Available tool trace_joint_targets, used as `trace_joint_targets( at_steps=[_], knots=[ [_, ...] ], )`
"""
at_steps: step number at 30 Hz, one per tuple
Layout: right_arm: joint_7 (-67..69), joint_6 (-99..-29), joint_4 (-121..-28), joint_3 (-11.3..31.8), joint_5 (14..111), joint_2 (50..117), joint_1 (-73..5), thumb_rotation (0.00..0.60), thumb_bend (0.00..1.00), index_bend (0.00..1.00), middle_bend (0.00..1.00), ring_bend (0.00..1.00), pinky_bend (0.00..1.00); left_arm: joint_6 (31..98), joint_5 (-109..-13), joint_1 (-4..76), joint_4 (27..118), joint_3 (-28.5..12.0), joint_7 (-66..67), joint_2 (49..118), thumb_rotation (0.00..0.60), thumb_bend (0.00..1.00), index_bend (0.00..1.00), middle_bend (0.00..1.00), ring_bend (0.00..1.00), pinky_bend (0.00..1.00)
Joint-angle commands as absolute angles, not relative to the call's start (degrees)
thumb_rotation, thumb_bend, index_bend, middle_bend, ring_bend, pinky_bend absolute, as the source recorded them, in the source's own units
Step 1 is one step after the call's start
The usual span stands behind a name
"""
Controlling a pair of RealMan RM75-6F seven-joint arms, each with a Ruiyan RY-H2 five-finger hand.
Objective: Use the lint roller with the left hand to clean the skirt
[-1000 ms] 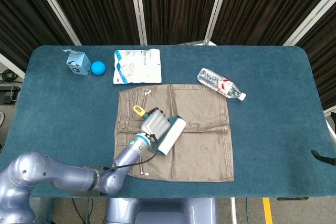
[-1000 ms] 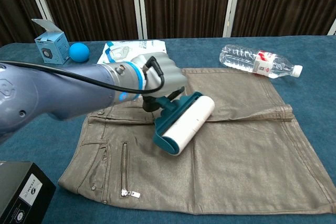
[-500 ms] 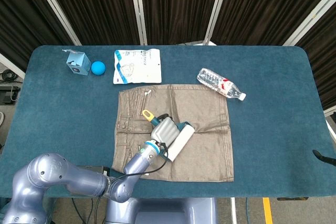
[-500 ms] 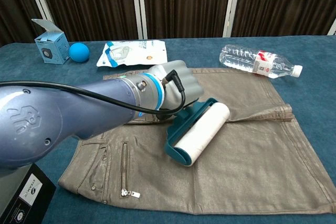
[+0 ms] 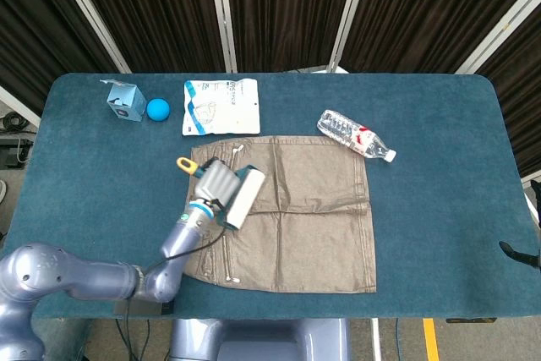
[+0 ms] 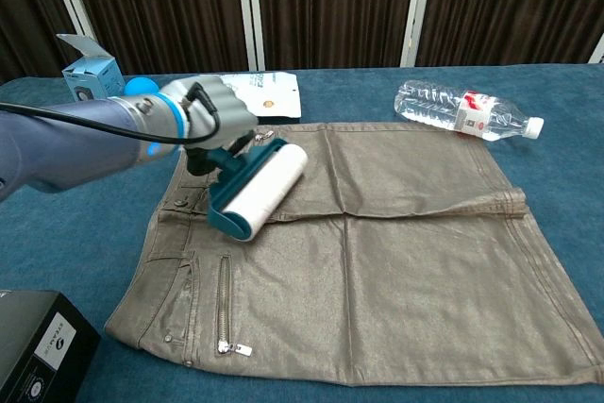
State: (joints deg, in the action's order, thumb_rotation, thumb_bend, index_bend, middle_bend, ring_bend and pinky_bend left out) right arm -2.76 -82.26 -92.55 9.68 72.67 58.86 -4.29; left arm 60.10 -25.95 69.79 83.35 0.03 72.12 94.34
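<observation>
Left hand (image 6: 209, 123) closed around handle of lint roller (image 6: 256, 187); yellow handle end protruding at far left of the hand in head view. White roll of lint roller resting on skirt (image 6: 406, 252), at its far-left part beside the waistband. Skirt spread flat on blue worktop (image 5: 439, 209), waistband to the left, zip pocket on the near-left portion. Right hand (image 5: 526, 254) only partly visible at right edge of head view; fingers apart.

Water bottle (image 6: 464, 111) lying on its side just beyond far-right corner of skirt, touching its edge. White packet (image 5: 221, 106) flat on worktop, just beyond far-left edge of skirt. Blue ball (image 5: 158, 109) and small blue carton (image 5: 123, 101) touching side by side at far left. Black box (image 6: 40, 346) at near-left corner of chest view.
</observation>
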Motion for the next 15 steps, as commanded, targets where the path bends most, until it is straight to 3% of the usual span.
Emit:
trace_joint_targets(
  at_steps=[1, 15],
  knots=[
    [-3.36, -82.42, -92.85, 9.45, 73.08, 59.10, -4.36, 0.600, 0.00, 0.00, 0.00, 0.00, 0.00, 58.52, -26.09, 67.04, 80.34, 1.41, 68.57, 91.42, 0.600, 0.64, 0.54, 0.46, 0.38, 0.44],
    [-3.57, -81.79, -92.73, 9.45, 73.27, 59.39, -4.90, 0.600, 0.00, 0.00, 0.00, 0.00, 0.00, 56.99, -29.34, 65.49, 78.09, 1.17, 65.90, 91.76, 0.600, 0.64, 0.55, 0.46, 0.39, 0.44]
  ],
)
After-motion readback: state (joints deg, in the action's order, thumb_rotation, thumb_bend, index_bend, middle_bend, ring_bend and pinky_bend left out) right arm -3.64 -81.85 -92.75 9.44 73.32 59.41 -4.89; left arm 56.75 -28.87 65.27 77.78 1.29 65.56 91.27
